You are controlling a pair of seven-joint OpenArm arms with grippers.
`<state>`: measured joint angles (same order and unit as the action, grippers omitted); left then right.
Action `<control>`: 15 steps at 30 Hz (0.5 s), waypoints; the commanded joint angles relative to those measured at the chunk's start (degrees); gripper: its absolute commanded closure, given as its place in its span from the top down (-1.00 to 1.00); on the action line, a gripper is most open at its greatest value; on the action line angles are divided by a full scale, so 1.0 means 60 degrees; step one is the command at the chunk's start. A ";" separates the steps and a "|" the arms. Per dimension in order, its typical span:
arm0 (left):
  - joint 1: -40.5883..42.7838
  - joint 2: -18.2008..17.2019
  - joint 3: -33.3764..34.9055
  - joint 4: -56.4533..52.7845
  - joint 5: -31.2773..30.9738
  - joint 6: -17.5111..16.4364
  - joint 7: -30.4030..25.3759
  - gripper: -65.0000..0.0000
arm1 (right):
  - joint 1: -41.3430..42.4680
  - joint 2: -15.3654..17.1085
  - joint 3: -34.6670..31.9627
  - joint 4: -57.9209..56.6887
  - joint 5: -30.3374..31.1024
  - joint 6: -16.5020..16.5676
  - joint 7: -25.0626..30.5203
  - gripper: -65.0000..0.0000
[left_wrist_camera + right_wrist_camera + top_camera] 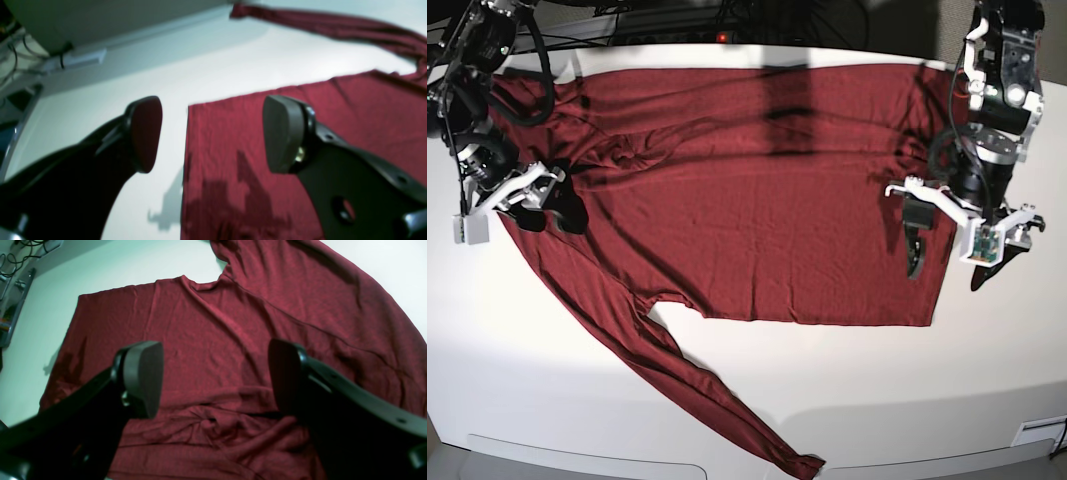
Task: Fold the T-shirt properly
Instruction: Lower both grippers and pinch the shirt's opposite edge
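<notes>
over the shirt's hem end, on the right of the base view, the left gripper [949,262] hangs with its jaws spread wide and nothing between them; its arm comes down from the top corner, wrist bent downward. in the left wrist view one pad [146,133] sits above bare white table [100,116] and the other above red cloth, so the gripper [211,133] straddles the straight hem edge without touching it.

on the base view's left, the right gripper [539,205] is likewise wide open and empty, held above the bunched cloth of the shoulder and collar end, its arm reaching in from the top left corner. the right wrist view shows both pads above the fabric, the gripper [215,376] over a rumpled ridge of folds.

the t-shirt [747,190] lies spread flat across the table [907,400], body wrinkled but open, hem toward the base view's right. one long sleeve [697,390] runs diagonally from the lower left of the body to the table's front edge, its cuff at the rim. bare white surface lies along the front of the table, below the body's lower edge and to either side of that sleeve; the shirt's far edge lies close to the table's back edge.
</notes>
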<state>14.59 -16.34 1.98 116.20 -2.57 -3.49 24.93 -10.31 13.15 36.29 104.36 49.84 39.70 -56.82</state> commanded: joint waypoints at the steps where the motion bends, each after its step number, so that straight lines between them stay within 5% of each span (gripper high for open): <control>1: -0.0331 -0.0058 -0.0007 0.0051 0.0025 -0.0044 -0.0266 0.39 | 0.0237 0.0135 0.0036 0.0149 0.0229 0.0036 -0.0025 0.46; 10: -0.2914 -0.0058 0.0000 -0.2707 -0.0426 -0.0878 -0.0109 0.39 | 0.2535 0.0138 -0.1188 0.0149 0.0168 0.0049 -0.1606 0.46; 15: -0.4524 -0.0058 0.0000 -0.5362 -0.1009 -0.1191 0.0357 0.39 | 0.3592 0.0135 -0.2849 -0.0372 -0.1909 0.0049 -0.0816 0.46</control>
<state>-11.35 -16.19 2.26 82.74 -8.49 -10.74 28.51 10.24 13.34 19.00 101.43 37.10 39.77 -62.61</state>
